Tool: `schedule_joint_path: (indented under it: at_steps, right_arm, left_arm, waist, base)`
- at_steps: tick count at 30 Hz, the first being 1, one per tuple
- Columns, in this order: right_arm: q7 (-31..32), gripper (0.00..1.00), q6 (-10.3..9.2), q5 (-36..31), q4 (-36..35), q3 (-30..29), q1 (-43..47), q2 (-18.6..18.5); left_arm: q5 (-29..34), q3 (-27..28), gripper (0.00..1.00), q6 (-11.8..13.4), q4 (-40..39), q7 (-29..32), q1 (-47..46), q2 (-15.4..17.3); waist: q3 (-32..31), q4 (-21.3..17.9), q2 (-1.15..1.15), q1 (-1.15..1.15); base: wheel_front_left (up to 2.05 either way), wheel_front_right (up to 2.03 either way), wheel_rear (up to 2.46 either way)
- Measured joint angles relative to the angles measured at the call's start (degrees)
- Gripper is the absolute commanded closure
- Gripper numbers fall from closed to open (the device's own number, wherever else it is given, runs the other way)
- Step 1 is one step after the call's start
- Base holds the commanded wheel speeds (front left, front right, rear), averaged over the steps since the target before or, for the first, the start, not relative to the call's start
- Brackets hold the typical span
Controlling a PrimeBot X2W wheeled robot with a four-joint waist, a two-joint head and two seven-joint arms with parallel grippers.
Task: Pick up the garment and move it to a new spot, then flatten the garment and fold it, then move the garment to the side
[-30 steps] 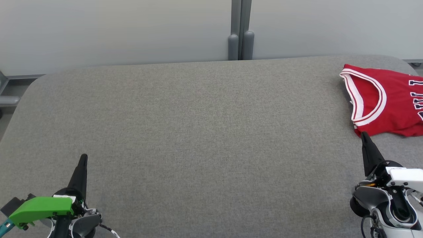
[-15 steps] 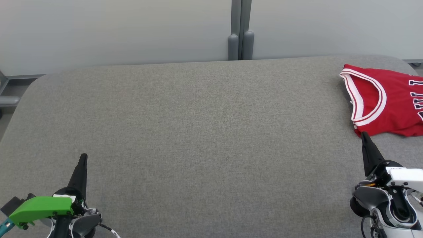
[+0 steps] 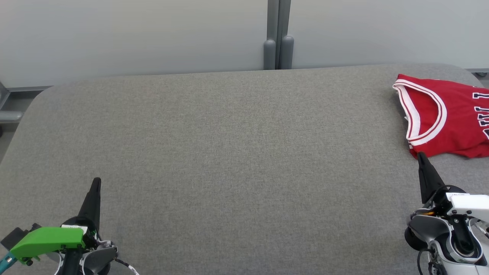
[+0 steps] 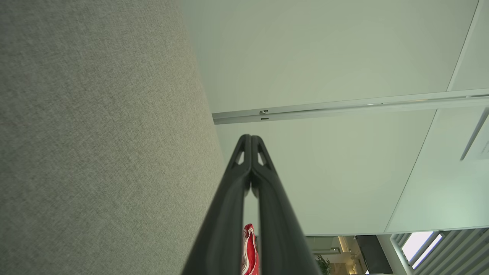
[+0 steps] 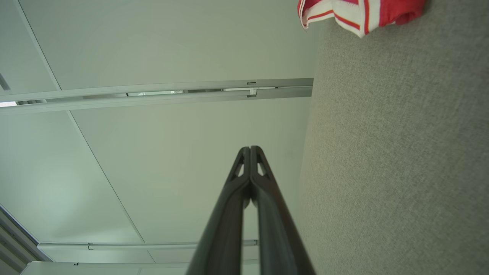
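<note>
A grey fabric bench [image 3: 229, 152] spans the head view. The red, white-trimmed garment [image 3: 450, 122] lies rumpled at its far right corner. The right fingers [image 3: 426, 175], pressed together and empty, rise just below it in that view. The left fingers [image 3: 93, 200], likewise closed and empty, are well apart from it at lower left.

Closed left tool [image 4: 251, 142], grey surface [image 4: 95, 133], red garment [image 4: 249, 252]

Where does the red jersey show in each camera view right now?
Head view: jersey at far right, cut by the edge.
Left wrist view: jersey a sliver at bottom centre, behind the left gripper.
Right wrist view: jersey in top right corner.
Shared landmark: the grey table under it.
</note>
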Motion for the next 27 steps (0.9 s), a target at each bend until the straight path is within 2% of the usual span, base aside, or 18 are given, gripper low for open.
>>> schedule_joint_path:
  at_steps: [27]
  right_arm:
    - [0.0,1.0,0.18,0.0,0.07,-0.03,-0.02,0.0]
  left_arm:
    - [0.0,0.04,1.0,-0.07,0.07,0.0,-0.01,-0.01]
  waist:
    - [0.0,0.0,0.0,0.0]
  base:
    - [0.0,0.0,0.0]
